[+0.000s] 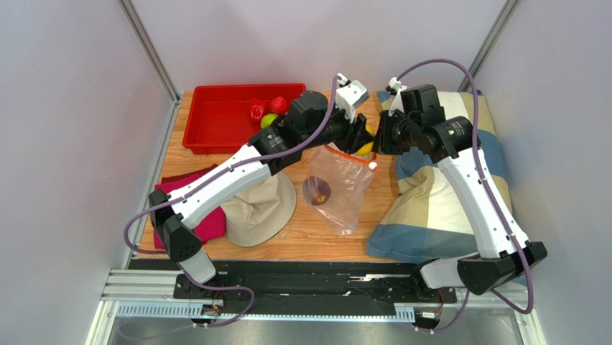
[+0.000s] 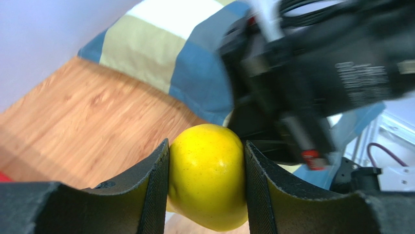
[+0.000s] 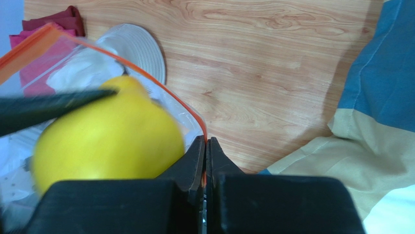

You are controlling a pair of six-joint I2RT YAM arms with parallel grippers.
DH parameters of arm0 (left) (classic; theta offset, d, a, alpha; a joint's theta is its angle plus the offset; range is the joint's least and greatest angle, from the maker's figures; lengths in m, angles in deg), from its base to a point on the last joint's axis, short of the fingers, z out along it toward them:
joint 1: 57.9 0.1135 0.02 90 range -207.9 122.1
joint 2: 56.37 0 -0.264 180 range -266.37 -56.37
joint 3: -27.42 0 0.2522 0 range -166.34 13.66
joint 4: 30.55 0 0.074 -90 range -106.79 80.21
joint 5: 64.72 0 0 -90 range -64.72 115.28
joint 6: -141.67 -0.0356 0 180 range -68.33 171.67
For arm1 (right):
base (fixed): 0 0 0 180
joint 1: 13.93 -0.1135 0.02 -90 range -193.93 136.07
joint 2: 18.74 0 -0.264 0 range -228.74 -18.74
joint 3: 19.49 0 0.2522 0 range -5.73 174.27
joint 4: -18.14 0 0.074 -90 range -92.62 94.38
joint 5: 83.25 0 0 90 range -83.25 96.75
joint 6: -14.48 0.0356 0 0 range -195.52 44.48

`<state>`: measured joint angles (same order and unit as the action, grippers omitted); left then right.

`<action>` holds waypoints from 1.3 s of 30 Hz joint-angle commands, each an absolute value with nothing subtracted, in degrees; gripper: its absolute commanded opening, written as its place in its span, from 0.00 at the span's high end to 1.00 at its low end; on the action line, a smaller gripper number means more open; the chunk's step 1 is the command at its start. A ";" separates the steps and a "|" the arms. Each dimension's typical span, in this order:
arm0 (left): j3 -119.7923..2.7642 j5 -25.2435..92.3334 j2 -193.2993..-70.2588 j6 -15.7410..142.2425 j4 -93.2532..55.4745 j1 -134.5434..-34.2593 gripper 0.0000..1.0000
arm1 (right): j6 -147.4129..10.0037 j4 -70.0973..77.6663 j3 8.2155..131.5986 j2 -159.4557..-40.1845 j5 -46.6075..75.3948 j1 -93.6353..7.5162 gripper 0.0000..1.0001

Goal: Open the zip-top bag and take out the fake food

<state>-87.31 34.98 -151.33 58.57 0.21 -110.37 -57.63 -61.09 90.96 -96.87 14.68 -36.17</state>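
Observation:
My left gripper (image 2: 206, 156) is shut on a yellow toy fruit (image 2: 207, 175), one piece of the fake food, held just above the mouth of the zip-top bag (image 1: 339, 183). The same yellow fruit (image 3: 107, 144) fills the left of the right wrist view. My right gripper (image 3: 205, 146) is shut on the bag's orange zipper strip (image 3: 192, 113), holding the mouth up. A dark maroon piece (image 1: 317, 191) lies inside the clear bag. Red fruit (image 1: 256, 108), another red one (image 1: 279, 105) and a green one (image 1: 268, 120) sit in the red bin (image 1: 215, 118).
A beige sun hat (image 1: 258, 208) lies under the left arm, with a pink and maroon cloth (image 1: 208, 223) beside it. A blue, cream and tan pillow (image 1: 431, 208) covers the table's right side. The red bin is at the back left.

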 commanded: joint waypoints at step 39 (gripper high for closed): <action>-100.34 29.95 -179.33 81.21 20.12 -70.12 0.42 | -54.95 -55.39 74.34 -89.93 21.77 -34.94 1.00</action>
<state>-93.87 33.88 -179.48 87.02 10.37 -69.50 -54.92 -56.70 73.97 -90.86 20.05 -35.10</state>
